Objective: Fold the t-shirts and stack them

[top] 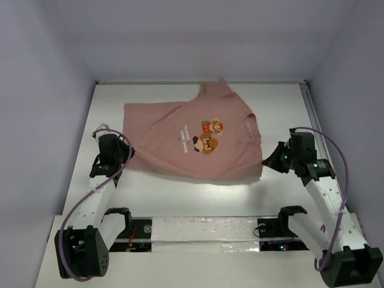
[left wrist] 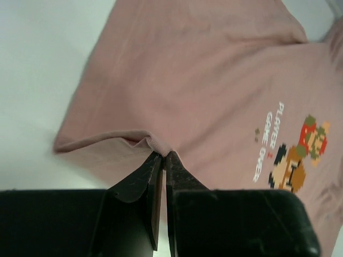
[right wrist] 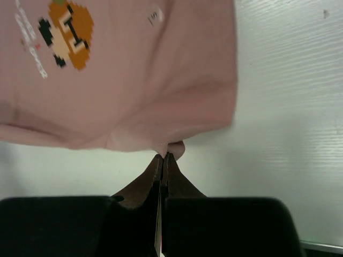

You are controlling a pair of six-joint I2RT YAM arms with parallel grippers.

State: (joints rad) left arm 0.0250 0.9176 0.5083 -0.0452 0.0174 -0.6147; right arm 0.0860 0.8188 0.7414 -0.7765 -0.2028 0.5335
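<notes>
I'm watching the dusty-pink t-shirt (top: 192, 141) lying spread on the smooth white surface (top: 180, 198), its blocky pixel graphic (top: 210, 137) facing up. My left tool (left wrist: 162, 155) is pinching the soft knit's hemmed near-left corner. My right tool (right wrist: 165, 156) is clamping the bunched near-right corner.

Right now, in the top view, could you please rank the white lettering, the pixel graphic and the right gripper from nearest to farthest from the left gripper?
Measured from the left gripper, shut on the t-shirt at its near-left corner:
1. the white lettering, mid-chest, to its right.
2. the pixel graphic, just beyond the lettering.
3. the right gripper, pinching the shirt's near-right corner.
</notes>
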